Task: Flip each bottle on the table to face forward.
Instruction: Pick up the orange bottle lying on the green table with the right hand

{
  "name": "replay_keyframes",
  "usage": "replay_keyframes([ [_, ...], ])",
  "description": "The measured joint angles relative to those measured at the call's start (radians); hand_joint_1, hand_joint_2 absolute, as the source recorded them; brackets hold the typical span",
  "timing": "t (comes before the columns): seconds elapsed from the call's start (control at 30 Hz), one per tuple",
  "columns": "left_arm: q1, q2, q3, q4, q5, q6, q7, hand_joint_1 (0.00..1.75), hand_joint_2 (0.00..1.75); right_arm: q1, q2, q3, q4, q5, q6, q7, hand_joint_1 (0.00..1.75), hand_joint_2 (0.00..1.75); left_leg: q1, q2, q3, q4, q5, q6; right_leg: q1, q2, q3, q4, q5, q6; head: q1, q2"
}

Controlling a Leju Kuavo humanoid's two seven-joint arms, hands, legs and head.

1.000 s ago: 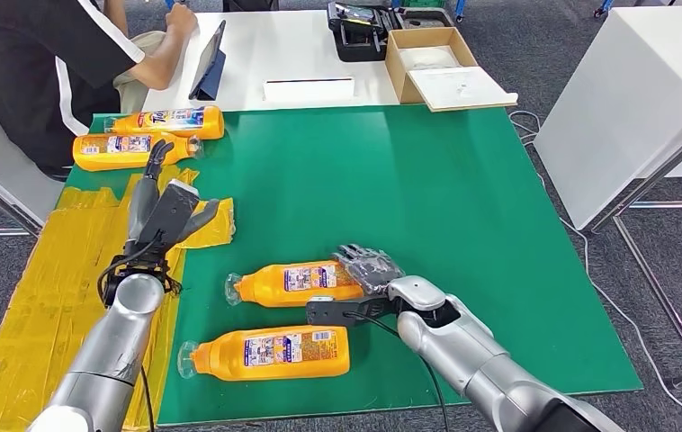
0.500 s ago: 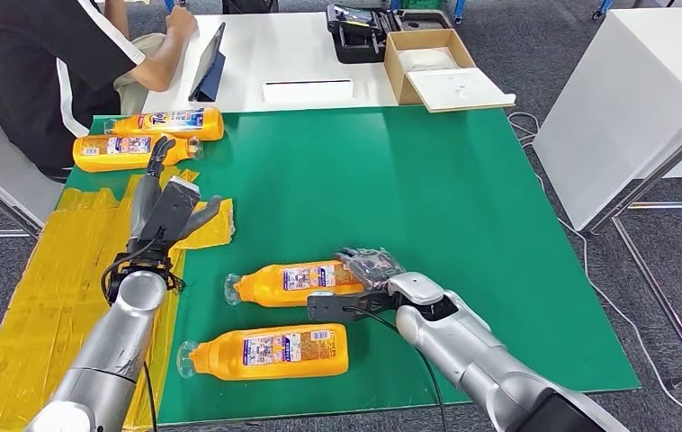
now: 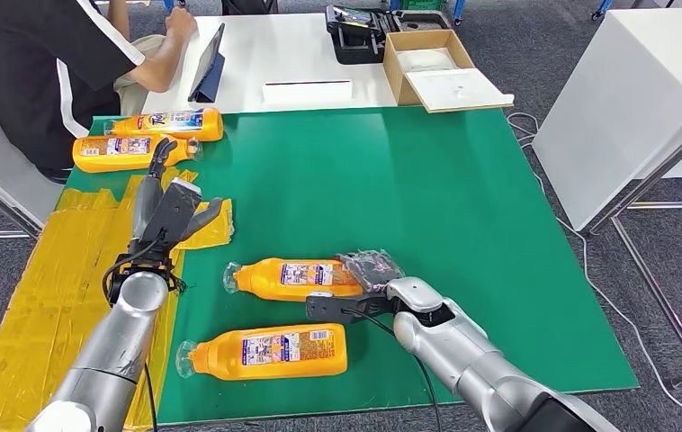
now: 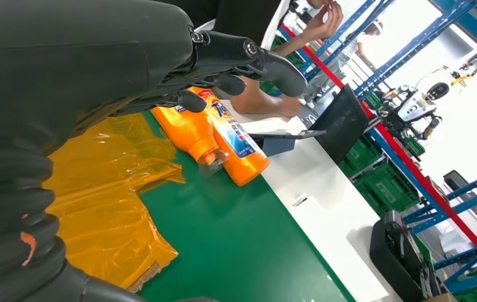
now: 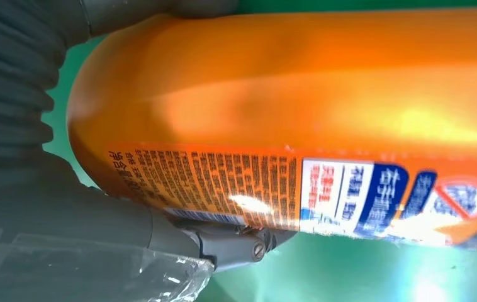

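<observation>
Four orange bottles are lying on their sides on the green counter (image 3: 463, 207). The right hand (image 3: 369, 270) is gripping the base end of the middle bottle (image 3: 292, 279), its dark fingers (image 3: 375, 264) wrapping over the far side and the thumb pressing along the near side; in the right wrist view the bottle's (image 5: 299, 126) small-print label is facing the camera with the fingers closed around its bottom. A second bottle (image 3: 270, 351) is lying just in front of it, nearer the robot, with its cap pointing left. Two more bottles (image 3: 135, 144) are lying side by side at the far left corner, the farther bottle (image 3: 171, 121) touching the nearer one. The left hand (image 3: 162, 202) is hovering above the yellow plastic sheet (image 3: 40, 297) with its fingers spread apart and holding nothing, one fingertip reaching toward the nearer corner bottle. A person in a black shirt (image 3: 40, 54) is sitting beyond the far left corner, beside a white table (image 3: 301, 54) carrying a cardboard box (image 3: 427, 63)
</observation>
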Motion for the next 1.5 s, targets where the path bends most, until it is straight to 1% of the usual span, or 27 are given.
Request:
replay_keyframes([
  [0.13, 0.009, 0.0, 0.001, 0.0, -0.008, 0.018, 0.0, 0.0, 1.75, 0.042, 0.004, -0.058, -0.031, -0.021, -0.126, -0.012, 1.75, 1.75, 0.0, -0.001, -0.002, 0.0, 0.001, -0.001, 0.0, -0.001, 0.0, 0.002, 0.0, 0.0, 0.0, 0.0],
  [0.23, 0.019, 0.0, 0.005, -0.003, -0.012, 0.032, 0.0, 0.0, 1.75, 0.068, 0.007, -0.11, -0.079, -0.003, -0.244, -0.009, 1.75, 1.75, 0.0, -0.001, -0.003, 0.0, 0.001, -0.001, 0.0, -0.001, -0.001, 0.002, 0.0, 0.0, 0.0, 0.0],
  [0.3, 0.025, 0.0, 0.009, -0.008, -0.012, 0.034, -0.001, 0.0, 1.75, 0.082, 0.01, -0.148, -0.116, 0.008, -0.303, -0.009, 1.75, 1.75, 0.0, -0.001, -0.003, 0.0, 0.001, -0.001, 0.0, -0.001, -0.001, 0.002, 0.0, 0.0, 0.0, 0.0],
  [0.37, 0.029, 0.0, 0.011, -0.016, -0.012, 0.034, -0.002, 0.0, 1.75, 0.093, 0.014, -0.183, -0.147, 0.015, -0.336, -0.01, 1.75, 1.75, 0.0, -0.001, -0.004, 0.0, 0.001, -0.001, 0.0, -0.001, -0.002, 0.002, 0.0, 0.0, 0.0, 0.0],
  [0.53, 0.035, 0.001, 0.013, -0.03, -0.012, 0.035, -0.003, 0.0, 1.75, 0.112, 0.019, -0.232, -0.192, 0.022, -0.362, -0.02, 1.75, 1.75, -0.001, -0.001, -0.004, 0.0, 0.001, -0.001, 0.0, -0.001, -0.002, 0.002, 0.0, 0.0, 0.0, 0.0],
  [0.7, 0.041, 0.001, 0.015, -0.047, -0.017, 0.044, -0.002, 0.0, 1.75, 0.126, 0.028, -0.276, -0.23, 0.056, -0.441, -0.031, 1.75, 1.75, -0.001, -0.001, -0.004, 0.0, 0.001, -0.001, 0.0, -0.001, -0.002, 0.002, 0.0, 0.0, 0.0, 0.0],
  [0.73, 0.041, 0.0, 0.015, -0.049, 0.0, 0.029, -0.005, 0.0, 1.75, 0.127, 0.028, -0.285, -0.239, 0.063, -0.455, -0.029, 1.75, 1.75, -0.001, -0.001, -0.004, 0.0, 0.001, -0.001, 0.0, -0.001, -0.002, 0.002, 0.0, 0.0, 0.0, 0.0],
  [0.77, 0.041, -0.001, 0.015, -0.05, 0.04, -0.004, -0.009, 0.0, 1.75, 0.128, 0.029, -0.294, -0.247, 0.064, -0.469, -0.032, 1.75, 1.75, -0.001, -0.001, -0.004, 0.0, 0.001, -0.001, 0.0, -0.001, -0.002, 0.002, 0.0, 0.0, 0.0, 0.0],
  [0.8, 0.041, -0.004, 0.016, -0.051, 0.103, -0.058, -0.014, 0.0, 1.75, 0.128, 0.031, -0.303, -0.254, 0.059, -0.482, -0.041, 1.75, 1.75, -0.001, -0.001, -0.004, 0.0, 0.001, -0.001, 0.0, -0.001, -0.002, 0.002, 0.0, 0.0, 0.0, 0.0],
  [0.87, 0.04, -0.017, 0.014, -0.05, 0.27, -0.206, -0.017, 0.0, 1.75, 0.128, 0.039, -0.32, -0.263, 0.03, -0.506, -0.079, 1.75, 1.75, -0.001, -0.001, -0.004, 0.0, 0.001, -0.001, 0.0, -0.001, -0.003, 0.002, 0.0, 0.0, 0.0, 0.0],
  [0.93, 0.034, -0.036, -0.009, -0.039, 0.398, -0.33, -0.014, 0.0, 1.75, 0.125, 0.051, -0.334, -0.265, -0.019, -0.516, -0.13, 1.75, 1.75, -0.001, -0.001, -0.004, 0.0, 0.001, -0.001, 0.0, -0.001, -0.003, 0.002, 0.0, 0.0, 0.0, 0.0],
  [0.97, 0.029, -0.045, -0.03, -0.031, 0.437, -0.365, -0.012, 0.0, 1.75, 0.124, 0.058, -0.339, -0.265, -0.05, -0.513, -0.157, 1.75, 1.75, -0.001, -0.001, -0.004, 0.0, 0.001, -0.001, 0.0, -0.001, -0.003, 0.002, 0.0, 0.0, 0.0, 0.0],
  [1.03, 0.018, -0.062, -0.086, -0.018, 0.481, -0.391, -0.008, 0.0, 1.75, 0.122, 0.072, -0.349, -0.265, -0.124, -0.499, -0.215, 1.75, 1.75, -0.001, -0.001, -0.004, 0.0, 0.001, -0.001, 0.0, -0.001, -0.003, 0.002, 0.0, 0.0, 0.0, 0.0],
  [1.13, 0.0, -0.079, -0.163, -0.011, 0.512, -0.387, 0.004, 0.0, 1.75, 0.123, 0.088, -0.362, -0.264, -0.216, -0.48, -0.29, 1.75, 1.75, -0.002, -0.001, -0.005, 0.0, 0.001, -0.001, 0.0, -0.001, -0.003, 0.002, 0.0, 0.0, 0.0, 0.0],
  [1.27, -0.02, -0.089, -0.224, -0.01, 0.527, -0.367, 0.018, 0.0, 1.75, 0.125, 0.102, -0.374, -0.263, -0.265, -0.477, -0.344, 1.75, 1.75, -0.002, -0.001, -0.005, 0.0, 0.001, -0.001, 0.0, -0.001, -0.003, 0.002, 0.0, 0.0, 0.0, 0.0],
  [1.37, -0.03, -0.093, -0.254, -0.01, 0.514, -0.333, 0.019, 0.0, 1.75, 0.128, 0.112, -0.382, -0.259, -0.287, -0.476, -0.368, 1.75, 1.75, -0.001, -0.001, -0.005, 0.0, 0.001, -0.001, 0.0, -0.001, -0.003, 0.002, 0.0, 0.0, 0.0, 0.0],
  [1.5, -0.036, -0.097, -0.275, -0.01, 0.51, -0.32, 0.019, 0.0, 1.75, 0.127, 0.12, -0.383, -0.25, -0.3, -0.458, -0.371, 1.75, 1.75, -0.001, -0.001, -0.005, 0.0, 0.001, -0.001, 0.0, -0.001, -0.003, 0.002, 0.0, 0.0, 0.0, 0.0],
])
